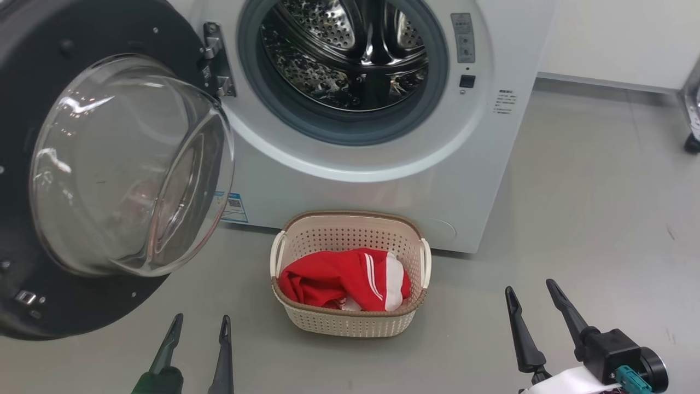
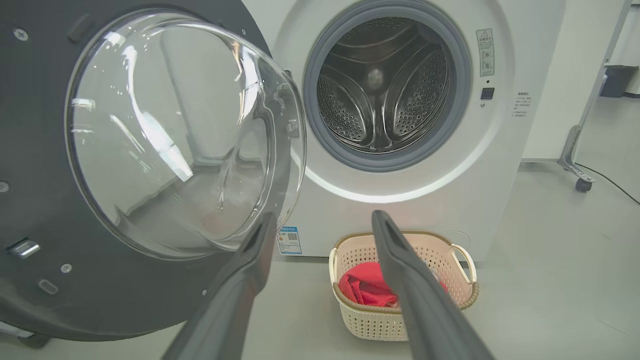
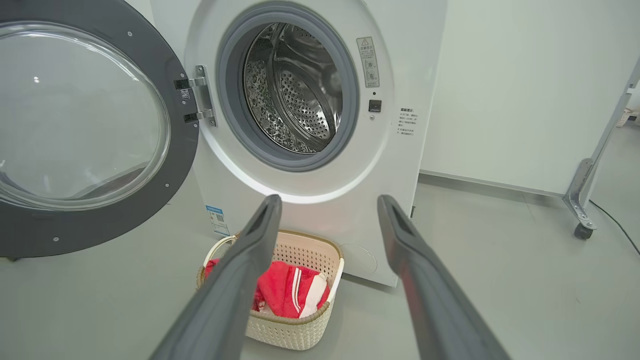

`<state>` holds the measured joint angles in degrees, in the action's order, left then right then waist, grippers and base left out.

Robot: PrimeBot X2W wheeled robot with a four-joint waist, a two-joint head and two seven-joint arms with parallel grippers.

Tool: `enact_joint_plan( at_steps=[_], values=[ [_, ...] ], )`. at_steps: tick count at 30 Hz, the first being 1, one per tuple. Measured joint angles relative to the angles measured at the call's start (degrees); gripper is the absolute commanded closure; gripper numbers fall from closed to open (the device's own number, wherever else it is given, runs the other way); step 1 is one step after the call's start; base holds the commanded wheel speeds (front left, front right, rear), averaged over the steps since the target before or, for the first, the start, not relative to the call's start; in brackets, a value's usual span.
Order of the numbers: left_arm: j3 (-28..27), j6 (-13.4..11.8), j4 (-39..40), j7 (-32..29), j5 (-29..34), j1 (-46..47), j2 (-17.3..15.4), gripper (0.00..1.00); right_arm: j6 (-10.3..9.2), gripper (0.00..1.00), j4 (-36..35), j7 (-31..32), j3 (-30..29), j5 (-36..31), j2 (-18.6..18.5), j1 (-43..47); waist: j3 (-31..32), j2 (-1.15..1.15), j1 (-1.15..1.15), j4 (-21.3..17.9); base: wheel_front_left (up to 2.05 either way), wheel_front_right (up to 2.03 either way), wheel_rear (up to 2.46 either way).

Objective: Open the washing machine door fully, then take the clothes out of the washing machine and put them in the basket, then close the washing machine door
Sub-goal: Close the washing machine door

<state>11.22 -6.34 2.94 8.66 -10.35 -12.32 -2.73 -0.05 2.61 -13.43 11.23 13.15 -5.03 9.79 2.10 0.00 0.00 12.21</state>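
Note:
The washing machine (image 1: 383,180) (image 2: 425,210) (image 3: 310,210) stands white ahead, its steel drum bare inside. Its door (image 1: 109,164) (image 2: 150,140) (image 3: 80,120) is swung wide to the left, glass bowl facing me. On the floor before the machine sits the cream basket (image 1: 350,323) (image 2: 370,322) (image 3: 290,332), and the red, white-striped clothes (image 1: 344,279) (image 2: 367,287) (image 3: 292,290) lie in it. My left gripper (image 1: 200,325) (image 2: 322,227) is open at the lower left, below the door. My right gripper (image 1: 530,290) (image 3: 327,210) is open at the lower right. Neither holds anything.
A grey floor (image 1: 590,219) stretches to the right of the machine. A metal stand's leg with a castor (image 1: 692,143) (image 3: 582,230) stands at the far right by the white wall. A cable (image 3: 615,220) trails from it.

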Motion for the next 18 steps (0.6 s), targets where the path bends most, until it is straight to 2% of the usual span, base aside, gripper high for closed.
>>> enact_joint_plan(
  at_steps=[11,18],
  values=[
    [0.55,0.00,0.08,-0.10,0.94,0.01,-0.02,0.00,-0.08,0.00,0.23,0.00,-0.19,0.66,0.25,0.04,0.58,0.00,0.00,8.27,0.00,0.00,0.00],
    [0.44,0.00,0.16,-0.52,0.94,0.01,-0.07,0.00,-0.09,0.00,0.25,0.00,0.16,0.78,0.58,0.08,0.90,0.00,0.00,12.08,0.00,0.00,0.00]
  ],
)
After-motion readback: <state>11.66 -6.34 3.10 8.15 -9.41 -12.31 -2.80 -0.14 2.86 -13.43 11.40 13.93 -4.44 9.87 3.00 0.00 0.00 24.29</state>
